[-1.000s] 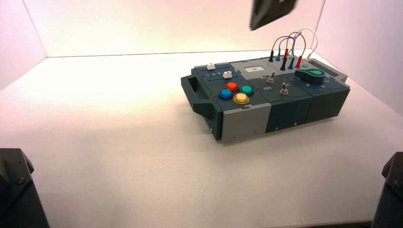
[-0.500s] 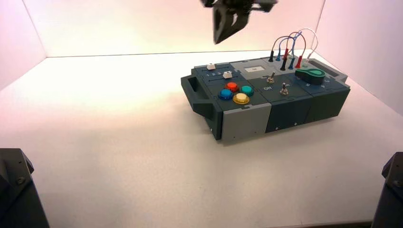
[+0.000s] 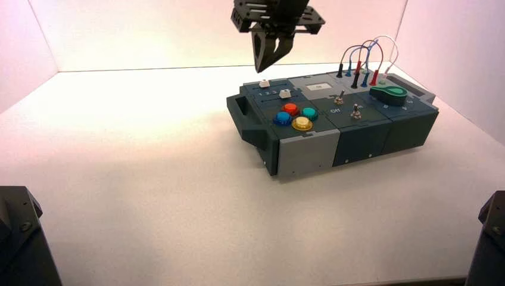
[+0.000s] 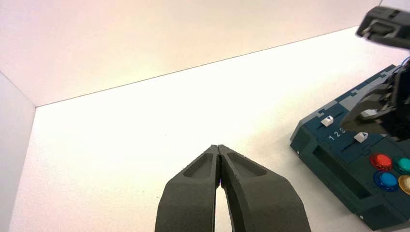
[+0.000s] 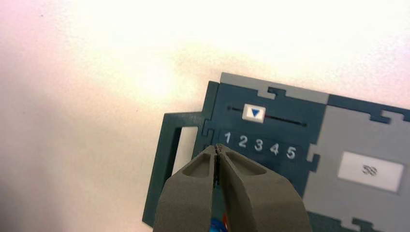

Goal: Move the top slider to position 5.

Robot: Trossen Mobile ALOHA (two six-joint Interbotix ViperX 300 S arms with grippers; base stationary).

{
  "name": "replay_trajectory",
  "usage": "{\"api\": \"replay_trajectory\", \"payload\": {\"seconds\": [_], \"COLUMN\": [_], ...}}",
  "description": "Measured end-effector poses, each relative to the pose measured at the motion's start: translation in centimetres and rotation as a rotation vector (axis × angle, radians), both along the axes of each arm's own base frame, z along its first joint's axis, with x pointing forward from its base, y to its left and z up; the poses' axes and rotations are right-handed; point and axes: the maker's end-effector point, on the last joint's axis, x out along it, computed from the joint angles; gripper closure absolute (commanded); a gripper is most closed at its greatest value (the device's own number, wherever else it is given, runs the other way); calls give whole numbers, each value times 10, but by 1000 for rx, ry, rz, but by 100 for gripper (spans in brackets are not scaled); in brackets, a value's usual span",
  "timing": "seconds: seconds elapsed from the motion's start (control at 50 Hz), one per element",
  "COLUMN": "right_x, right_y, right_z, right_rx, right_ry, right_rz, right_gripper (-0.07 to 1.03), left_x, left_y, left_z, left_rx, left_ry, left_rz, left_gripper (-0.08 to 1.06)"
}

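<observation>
The top slider [image 3: 264, 83] is a white squarish knob on a dark rail at the box's far left corner. In the right wrist view its knob [image 5: 254, 113] bears a blue triangle and stands over the printed 2 and 3 of a row 1 to 5. The second slider [image 3: 284, 93] sits just nearer. My right gripper [image 3: 262, 67] is shut and empty and hangs in the air above the top slider, apart from it; its tips [image 5: 217, 147] lie over the 1. My left gripper [image 4: 219, 147] is shut and empty, parked left of the box.
The box [image 3: 309, 152] stands at the right middle of the white table, its handle [image 3: 245, 113] facing left. Four round buttons [image 3: 296, 116], two toggle switches [image 3: 347, 105], a green knob [image 3: 389, 92] and plugged wires [image 3: 363, 56] lie right of the sliders. White walls enclose the table.
My right gripper has swung left and come down from the upper edge of the high view to hang over the slider end of the box. The box and sliders have not moved.
</observation>
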Motion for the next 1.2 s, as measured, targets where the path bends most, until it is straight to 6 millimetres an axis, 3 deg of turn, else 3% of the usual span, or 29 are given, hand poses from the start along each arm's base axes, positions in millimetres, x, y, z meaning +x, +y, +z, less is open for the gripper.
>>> {"api": "replay_trajectory", "payload": {"seconds": [0.8,1.2], "right_x": [18,31], "right_y": [12,-6], "right_z": [-24,-31], "right_rx": [-18,-26], "right_ry": [23,36], "right_rz": [-1,-51], "right_gripper": [98,98], "left_x": [0,0], "left_y": [0,0], "left_z": [2,2], "left_rx": [-4,-4], "left_ry": [-7,-8], "left_rz": [-1,1], "left_gripper": [101,101]}}
